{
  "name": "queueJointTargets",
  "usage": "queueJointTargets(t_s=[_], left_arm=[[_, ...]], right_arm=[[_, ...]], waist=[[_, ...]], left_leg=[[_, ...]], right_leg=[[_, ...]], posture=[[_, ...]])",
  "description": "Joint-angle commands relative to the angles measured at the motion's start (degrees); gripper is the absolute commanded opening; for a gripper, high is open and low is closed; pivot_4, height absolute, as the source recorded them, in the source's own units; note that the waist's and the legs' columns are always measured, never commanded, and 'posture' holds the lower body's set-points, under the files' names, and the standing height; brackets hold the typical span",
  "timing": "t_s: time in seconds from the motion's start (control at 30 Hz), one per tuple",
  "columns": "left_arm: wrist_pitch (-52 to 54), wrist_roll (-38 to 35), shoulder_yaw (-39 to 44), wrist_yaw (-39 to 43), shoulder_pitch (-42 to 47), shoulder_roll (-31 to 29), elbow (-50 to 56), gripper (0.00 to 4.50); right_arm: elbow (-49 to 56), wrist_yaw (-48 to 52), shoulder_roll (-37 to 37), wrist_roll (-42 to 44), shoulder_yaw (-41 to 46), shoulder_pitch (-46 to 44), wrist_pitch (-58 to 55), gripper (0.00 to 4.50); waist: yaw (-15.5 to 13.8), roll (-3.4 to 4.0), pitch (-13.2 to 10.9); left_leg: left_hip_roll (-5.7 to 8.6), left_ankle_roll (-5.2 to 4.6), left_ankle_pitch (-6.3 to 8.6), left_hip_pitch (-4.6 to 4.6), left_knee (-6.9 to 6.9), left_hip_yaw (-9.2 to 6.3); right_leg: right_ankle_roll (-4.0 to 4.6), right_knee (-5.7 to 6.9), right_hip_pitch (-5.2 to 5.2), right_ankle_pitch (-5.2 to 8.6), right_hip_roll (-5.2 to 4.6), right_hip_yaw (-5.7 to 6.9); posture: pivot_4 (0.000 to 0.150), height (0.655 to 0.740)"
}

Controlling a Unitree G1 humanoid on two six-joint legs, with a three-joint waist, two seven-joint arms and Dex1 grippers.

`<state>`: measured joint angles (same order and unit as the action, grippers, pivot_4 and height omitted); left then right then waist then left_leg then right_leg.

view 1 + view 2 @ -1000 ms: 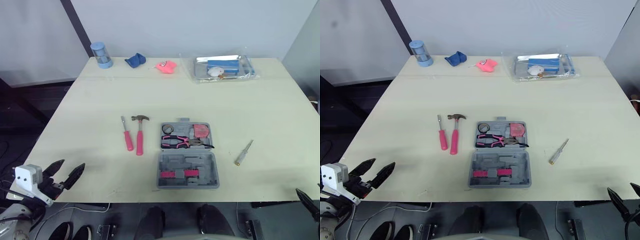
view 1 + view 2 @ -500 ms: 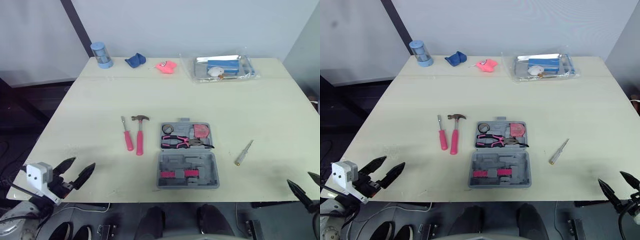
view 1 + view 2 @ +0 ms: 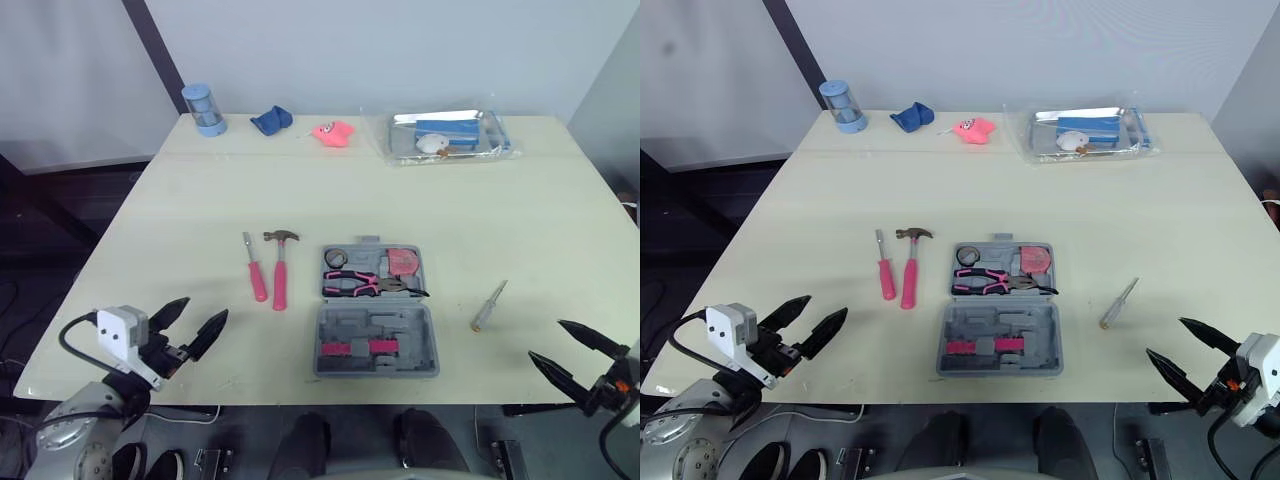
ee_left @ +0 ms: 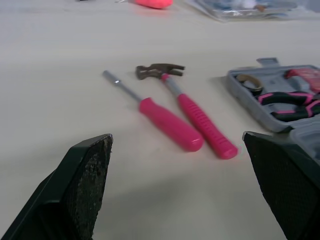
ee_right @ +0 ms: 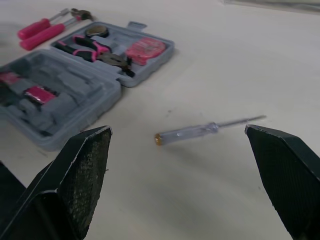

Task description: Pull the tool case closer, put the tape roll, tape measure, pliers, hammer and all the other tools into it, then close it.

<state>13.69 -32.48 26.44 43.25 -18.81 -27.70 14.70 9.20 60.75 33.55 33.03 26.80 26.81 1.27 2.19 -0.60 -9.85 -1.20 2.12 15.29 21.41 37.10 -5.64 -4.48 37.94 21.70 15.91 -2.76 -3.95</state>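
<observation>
**Loose tools outstanding, both hands empty**

- Table (image 3: 520, 220): pale top. Work sits at its 6 o'clock side; unrelated clutter lines the 12 o'clock edge.
- Tool case (image 3: 376, 330): grey, lying open and flat near the 6 o'clock edge. It looks near enough already, so I judge the pull-closer step as done or unneeded.
- Left hand (image 3: 207, 306): at the table's 8 o'clock corner, fingers spread, grasping nothing.
- Right hand (image 3: 545, 339): at the 4 o'clock corner, fingers spread, also empty.
- Hammer (image 3: 279, 270): pink grip, on the table at 9 o'clock of the case, head toward 12.
- Pink-handled screwdriver (image 3: 255, 270): just beside the hammer on its 9 o'clock side, lying parallel, not touching.
- Clear-handled screwdriver (image 3: 487, 306): alone at 3 o'clock of the case.
- Pliers (image 3: 372, 287), tape measure (image 3: 403, 262) and tape roll (image 3: 335, 259): all in the case's far half.

Step in hand, as I read it: loading. 3 tools remain outside. The next move calls for each hand to reach inward, left for the hammer or its neighbour, right for the clear-handled screwdriver. Each needs a low pinch across a thin shaft lying flat, then a drop into the case.

Writing: no brand, label or lettering can be read on any item.
</observation>
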Motion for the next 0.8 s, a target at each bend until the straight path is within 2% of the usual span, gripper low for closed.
queueJointTargets(t_s=[0.03, 0.13, 0.43, 0.8], left_arm=[[0.4, -1.18, -0.4, 0.44, 1.44, -1.5, 3.05, 4.44], [0.11, -1.65, -1.63, 4.03, 2.13, -3.54, 3.89, 4.44], [-2.46, -4.1, -4.93, 21.22, 4.36, -12.35, 4.18, 4.44], [-3.9, -6.51, -6.73, 37.54, 9.23, -20.01, 1.22, 4.44]], right_arm=[[2.24, -1.3, 0.82, -0.59, 0.2, -0.79, -0.36, 4.5], [1.37, -5.05, 0.74, -3.44, 0.16, -2.16, -0.98, 4.5], [5.29, -15.25, -0.06, -3.39, -2.59, -5.98, -12.45, 4.5], [-5.06, -2.11, 10.56, -13.65, -9.86, -12.24, -1.18, 4.5]], waist=[[-0.01, 0.0, 0.0], [0.03, 0.0, 0.0], [0.07, 0.03, 0.0], [0.2, 0.03, -0.03]], left_leg=[[0.0, 0.0, 0.0, 0.0, 0.0, 0.0], [0.0, 0.0, 0.0, 0.0, 0.01, 0.0], [0.0, 0.0, 0.0, 0.01, 0.0, 0.02], [0.0, 0.0, 0.0, 0.0, 0.0, 0.02]], right_leg=[[0.0, 0.0, 0.0, 0.0, 0.0, 0.0], [0.0, 0.0, 0.0, 0.0, 0.01, 0.0], [0.03, 0.0, 0.01, 0.01, 0.01, 0.0], [0.01, 0.0, 0.02, 0.0, 0.02, 0.01]], posture=[[0.15, 0.74], [0.15, 0.74], [0.15, 0.74], [0.15, 0.74]])
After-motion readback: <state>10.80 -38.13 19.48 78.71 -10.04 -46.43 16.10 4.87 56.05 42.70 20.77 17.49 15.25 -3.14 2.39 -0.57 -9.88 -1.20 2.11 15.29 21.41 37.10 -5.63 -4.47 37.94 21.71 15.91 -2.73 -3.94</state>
